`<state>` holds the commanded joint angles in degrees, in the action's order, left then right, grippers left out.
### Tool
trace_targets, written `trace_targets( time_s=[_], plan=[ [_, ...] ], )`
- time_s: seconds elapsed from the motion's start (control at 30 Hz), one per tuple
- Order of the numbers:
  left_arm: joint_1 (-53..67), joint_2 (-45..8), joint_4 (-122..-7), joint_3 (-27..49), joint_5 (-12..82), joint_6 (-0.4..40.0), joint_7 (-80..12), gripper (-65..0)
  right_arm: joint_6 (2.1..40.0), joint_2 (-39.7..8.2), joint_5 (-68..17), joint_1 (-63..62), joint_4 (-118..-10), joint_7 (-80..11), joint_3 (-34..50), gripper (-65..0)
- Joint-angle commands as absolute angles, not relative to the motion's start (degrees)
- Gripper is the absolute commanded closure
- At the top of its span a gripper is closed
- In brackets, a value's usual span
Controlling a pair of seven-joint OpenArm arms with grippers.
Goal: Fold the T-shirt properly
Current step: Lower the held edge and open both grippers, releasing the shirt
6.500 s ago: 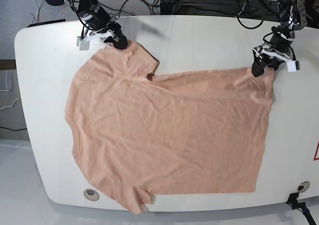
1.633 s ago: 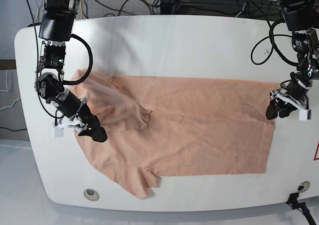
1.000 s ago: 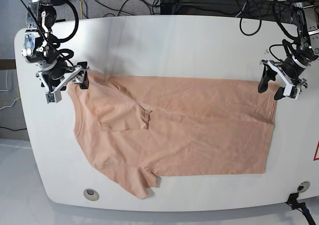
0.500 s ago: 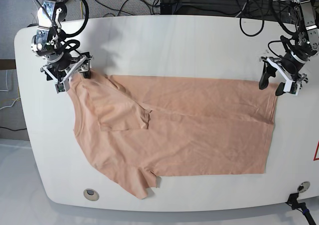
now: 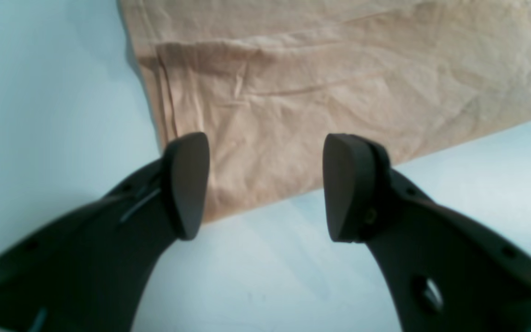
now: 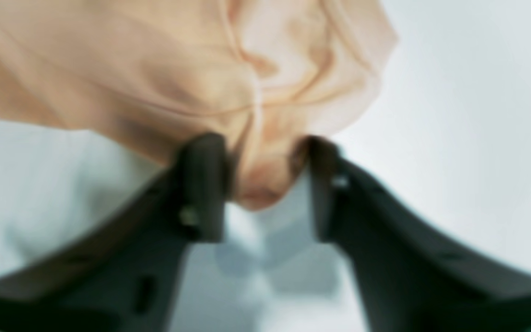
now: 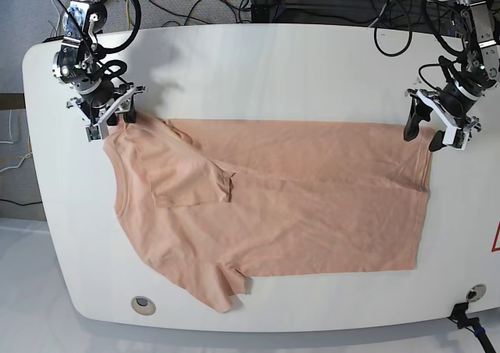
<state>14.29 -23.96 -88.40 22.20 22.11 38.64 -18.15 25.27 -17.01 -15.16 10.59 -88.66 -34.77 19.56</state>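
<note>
The peach-pink T-shirt (image 7: 297, 197) lies on the white table (image 7: 297, 72), with only its far side folded in. One sleeve is tucked over its left part. My right gripper (image 7: 116, 119) is at the shirt's top-left shoulder corner. In the blurred right wrist view, a bunch of the T-shirt (image 6: 155, 69) sits pinched in that gripper (image 6: 261, 184), touching both fingers. My left gripper (image 7: 424, 134) hovers open at the top-right corner. In the left wrist view the T-shirt (image 5: 316, 92) corner lies flat beneath and beyond that gripper (image 5: 265, 184).
Dark cables (image 7: 258, 1) hang behind the table's far edge. Round holes (image 7: 141, 304) sit near the front left and front right corners. The shirt's lower sleeve (image 7: 226, 287) lies close to the front edge.
The far side strip of the shirt was brought forward and folded, then both grippers went back to the fold's ends. In the last half second the right gripper settled on the shoulder corner.
</note>
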Motion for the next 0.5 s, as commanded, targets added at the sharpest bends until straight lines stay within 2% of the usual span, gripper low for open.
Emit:
trace_targets(
  time_s=[0.1,0.13,0.5],
  plan=[
    [14.1,-23.8,-87.9,24.6,22.2,38.4,-18.3,-36.7,25.3,-17.0,-15.2,10.6,-88.7,-34.8,19.6,-1.4],
    [14.0,-23.4,-86.9,24.8,22.3,38.4,-18.3,-36.7,25.3,-17.0,-15.2,10.6,-88.7,-34.8,19.6,0.0],
    [8.6,-23.1,-73.1,26.9,22.4,39.5,-18.6,-37.1,25.3,-16.9,-15.2,10.8,-88.6,-34.8,19.6,0.0]
  ],
)
